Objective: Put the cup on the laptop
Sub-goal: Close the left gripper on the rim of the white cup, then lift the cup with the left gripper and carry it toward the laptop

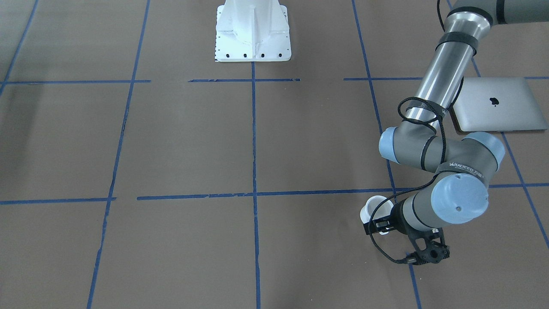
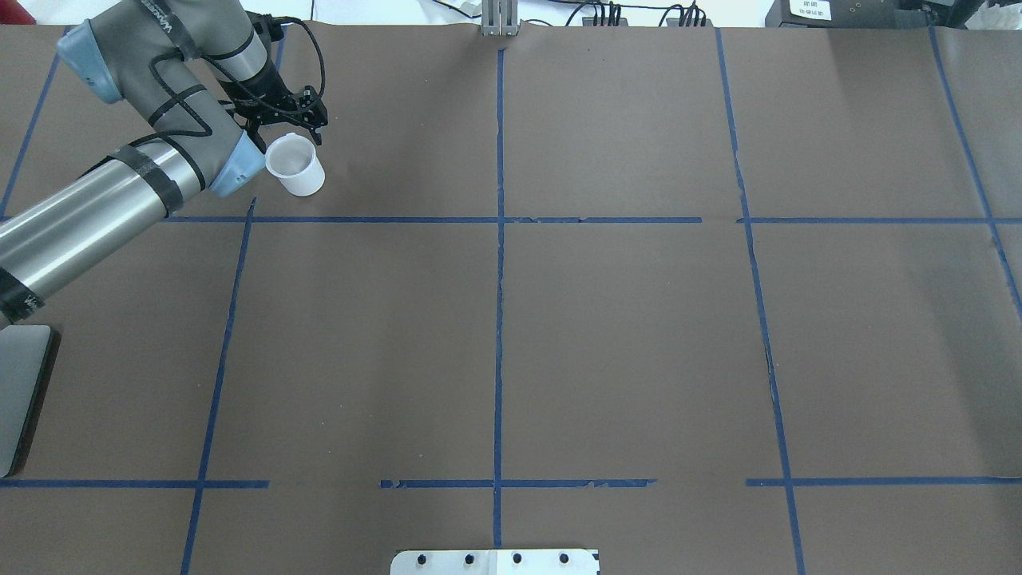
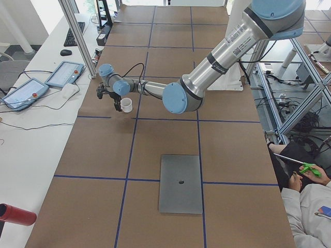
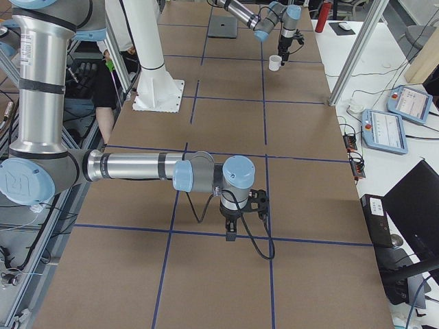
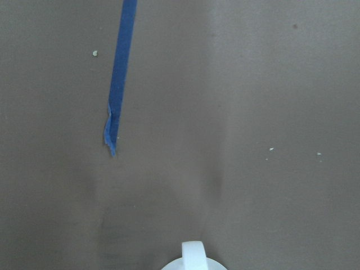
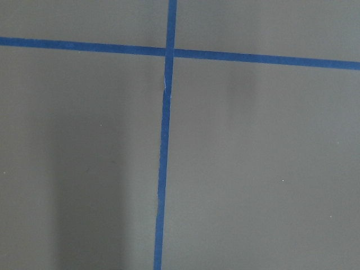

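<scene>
The small white cup [image 1: 375,207] stands upright on the brown table at the far left [image 2: 295,166]. My left gripper [image 1: 378,227] comes down on the cup's far side, and its black fingers are still wide open, just starting to close. The left wrist view shows the loop handle [image 5: 193,256] and part of the cup's rim at its bottom edge. The silver-grey laptop [image 1: 497,105] lies shut with its logo up, nearer the robot [image 3: 180,183], apart from the cup. My right gripper [image 4: 230,229] hangs over a tape crossing; I cannot tell if it is open.
The white robot base [image 1: 253,32] stands at mid-table on the robot's side. Blue tape lines [image 2: 499,319] grid the brown cover. Teach pendants [image 3: 62,73] and a red bottle [image 3: 15,214] lie on the side bench. A seated person [image 3: 310,206] is beside the table.
</scene>
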`<state>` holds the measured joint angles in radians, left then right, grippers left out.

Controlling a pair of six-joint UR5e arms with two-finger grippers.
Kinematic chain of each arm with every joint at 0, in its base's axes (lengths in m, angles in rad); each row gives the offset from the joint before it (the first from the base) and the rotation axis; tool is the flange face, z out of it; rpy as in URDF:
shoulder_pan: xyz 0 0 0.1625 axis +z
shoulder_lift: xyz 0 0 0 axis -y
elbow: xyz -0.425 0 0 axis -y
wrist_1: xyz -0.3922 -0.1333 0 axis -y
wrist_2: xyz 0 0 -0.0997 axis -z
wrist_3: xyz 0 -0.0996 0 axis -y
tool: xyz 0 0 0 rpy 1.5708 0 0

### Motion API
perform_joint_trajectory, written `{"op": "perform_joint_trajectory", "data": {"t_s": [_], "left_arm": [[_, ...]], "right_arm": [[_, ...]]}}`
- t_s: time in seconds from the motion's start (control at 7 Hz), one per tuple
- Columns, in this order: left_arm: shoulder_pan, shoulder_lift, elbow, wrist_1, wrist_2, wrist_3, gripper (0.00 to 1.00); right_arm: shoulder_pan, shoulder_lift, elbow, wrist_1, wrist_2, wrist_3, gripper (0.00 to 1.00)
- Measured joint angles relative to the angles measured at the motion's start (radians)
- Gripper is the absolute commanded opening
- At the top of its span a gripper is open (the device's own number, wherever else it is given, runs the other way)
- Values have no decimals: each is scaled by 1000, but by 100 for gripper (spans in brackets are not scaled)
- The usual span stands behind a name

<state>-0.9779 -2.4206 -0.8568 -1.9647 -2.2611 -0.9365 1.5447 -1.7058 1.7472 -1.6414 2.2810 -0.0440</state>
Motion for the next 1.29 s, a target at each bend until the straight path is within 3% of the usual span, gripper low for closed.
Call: {"op": "perform_joint_trajectory", "data": {"t_s": [0.14, 0.29, 1.0, 1.29], "left_arm": [[3, -2, 6, -3, -3, 0, 20], [5, -3, 10, -4, -7, 3, 0], [-48, -4, -21, 21, -76, 18, 0], [-118, 85, -172, 138, -77, 137, 0]], "right_arm": [[0, 0, 0, 0, 0, 1, 100], [0, 0, 0, 0, 0, 1, 100], [0, 0, 0, 1, 0, 0, 100], [0, 0, 0, 0, 0, 0, 100]]}}
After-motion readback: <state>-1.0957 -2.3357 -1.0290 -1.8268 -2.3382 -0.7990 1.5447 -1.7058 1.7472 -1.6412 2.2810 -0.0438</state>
